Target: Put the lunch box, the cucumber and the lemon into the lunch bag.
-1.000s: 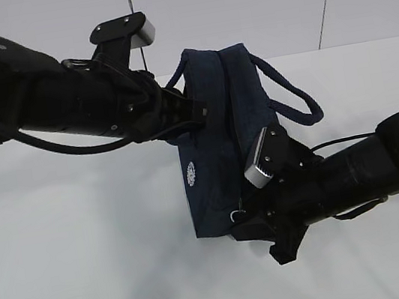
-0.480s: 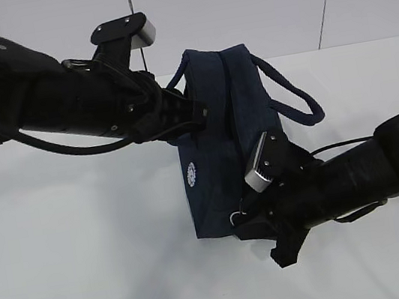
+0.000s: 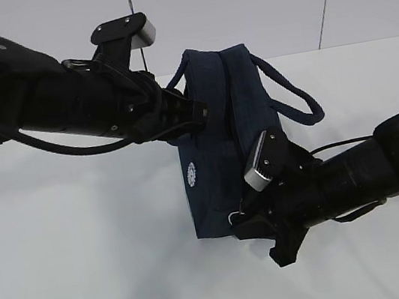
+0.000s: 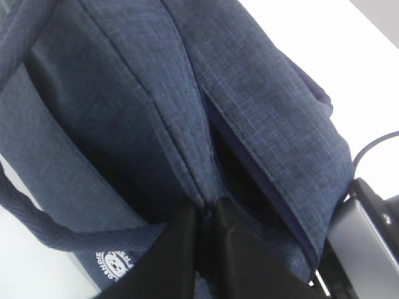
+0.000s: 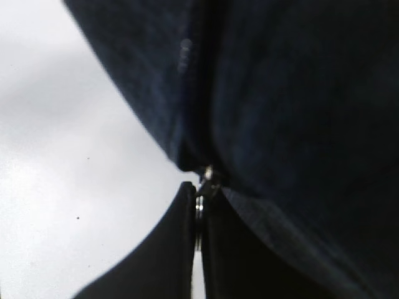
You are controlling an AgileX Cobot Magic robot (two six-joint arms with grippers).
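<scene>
Your left claw (image 4: pixel 204 233) pinches the bag (image 3: pixel 218 146) fabric, right claw (image 5: pixel 198 218) clamps its zipper pull (image 5: pixel 199 202); box, cucumber and lemon unseen, packing unverified.

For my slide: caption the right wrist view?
Right gripper pinching the silver zipper pull of the lunch bag.
</scene>
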